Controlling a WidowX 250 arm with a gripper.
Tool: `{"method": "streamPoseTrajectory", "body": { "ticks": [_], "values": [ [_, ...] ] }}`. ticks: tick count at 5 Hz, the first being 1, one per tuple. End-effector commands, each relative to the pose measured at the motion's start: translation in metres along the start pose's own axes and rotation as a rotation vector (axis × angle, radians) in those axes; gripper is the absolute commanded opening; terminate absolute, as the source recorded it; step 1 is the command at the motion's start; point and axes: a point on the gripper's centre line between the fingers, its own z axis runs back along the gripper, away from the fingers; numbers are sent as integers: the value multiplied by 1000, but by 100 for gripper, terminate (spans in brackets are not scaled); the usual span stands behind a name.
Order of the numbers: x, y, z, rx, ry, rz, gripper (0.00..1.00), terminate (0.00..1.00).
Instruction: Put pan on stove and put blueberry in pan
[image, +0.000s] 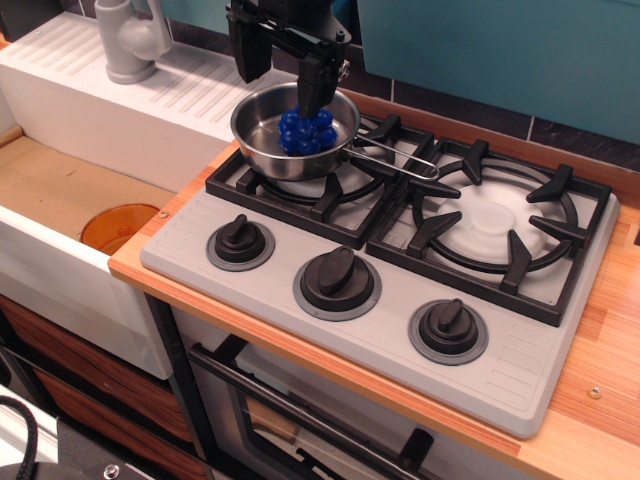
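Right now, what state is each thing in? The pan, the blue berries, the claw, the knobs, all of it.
Pan: upright on the left burner, handle pointing right.
Blueberry: lying loose inside the pan.
Gripper: open, above the pan, holding nothing.
Stove: right burner bare, no flame visible.
Knobs: three, all in place; settings not readable.
Orange dish: lying in the sink.
Tap: no water running.

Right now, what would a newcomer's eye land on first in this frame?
Most striking is the blueberry, a glossy deep-blue cluster lying inside the shiny pan on the rear-left burner of the stove. Just above the pan hangs the black pincer, its jaws apart and holding nothing. To the left, an orange disc glows in the bottom of the sink.
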Motion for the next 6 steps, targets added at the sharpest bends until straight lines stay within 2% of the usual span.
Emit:
{"method": "streamPoseTrajectory", "body": {
  "ticks": [1,3,5,6],
  "values": [
    [9,-1,44,-57,-82,25,100,0],
    [9,-22,56,-21,-77,42,100,0],
    [17,-28,56,-60,-68,24,100,0],
    [21,-29,49,-70,-70,2,100,100]
  ]
}}
